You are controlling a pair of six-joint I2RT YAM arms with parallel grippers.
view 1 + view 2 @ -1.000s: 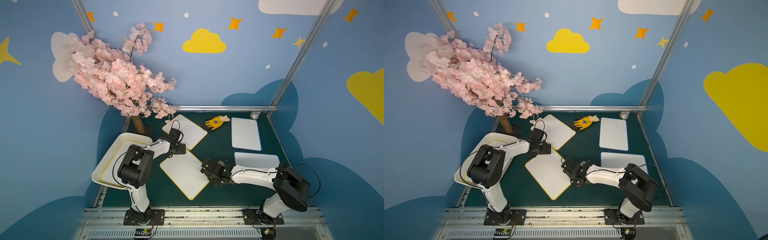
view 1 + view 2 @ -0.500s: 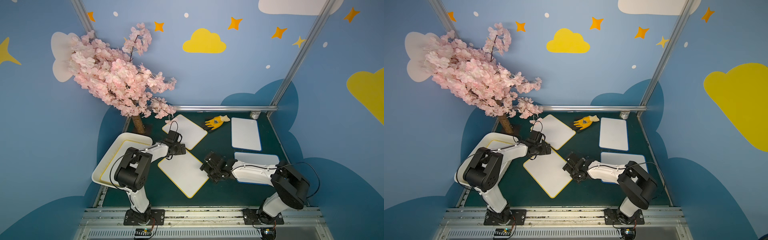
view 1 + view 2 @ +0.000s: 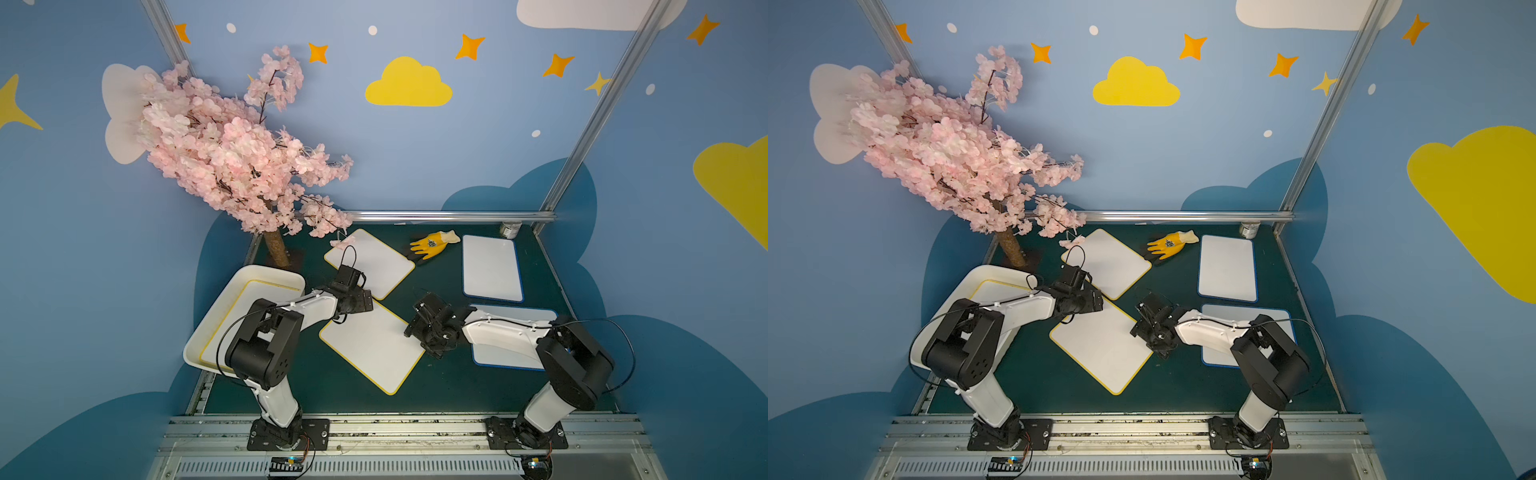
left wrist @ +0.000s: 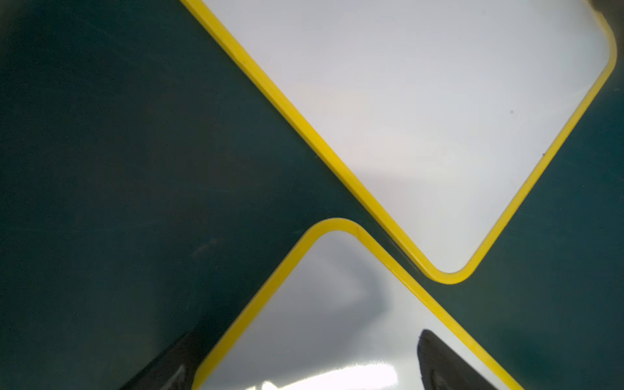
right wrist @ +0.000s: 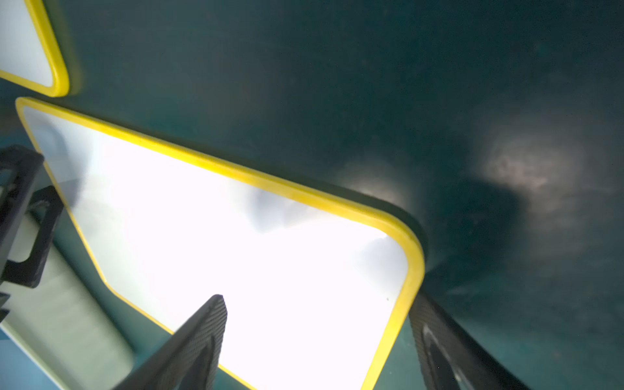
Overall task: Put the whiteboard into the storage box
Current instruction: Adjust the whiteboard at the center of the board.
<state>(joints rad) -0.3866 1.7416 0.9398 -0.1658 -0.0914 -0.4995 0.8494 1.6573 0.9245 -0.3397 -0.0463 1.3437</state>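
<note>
The storage box (image 3: 266, 272) (image 3: 984, 272) is a shallow white tray at the left with a yellow-rimmed whiteboard (image 3: 239, 309) lying in it. Another yellow-rimmed whiteboard (image 3: 372, 347) (image 3: 1100, 349) (image 5: 236, 253) lies flat on the green mat in the middle. My left gripper (image 3: 357, 300) (image 4: 304, 364) is open over that board's far corner, one finger on each side of it. At the board's right corner my right gripper (image 3: 417, 332) (image 5: 317, 320) is open. One of its fingers (image 5: 202, 334) is above the white face, the other off the rim over the mat.
A third yellow-rimmed whiteboard (image 3: 370, 262) (image 4: 422, 111) lies behind, almost touching the middle one. A blue-rimmed board (image 3: 492, 268) lies at the right and another (image 3: 505, 359) under my right arm. A yellow glove (image 3: 432, 245), a small can (image 3: 510, 229) and a pink blossom tree (image 3: 232, 153) stand at the back.
My right gripper has shifted a little toward the back at the middle whiteboard's right corner. The left gripper has barely moved. Both stay open.
</note>
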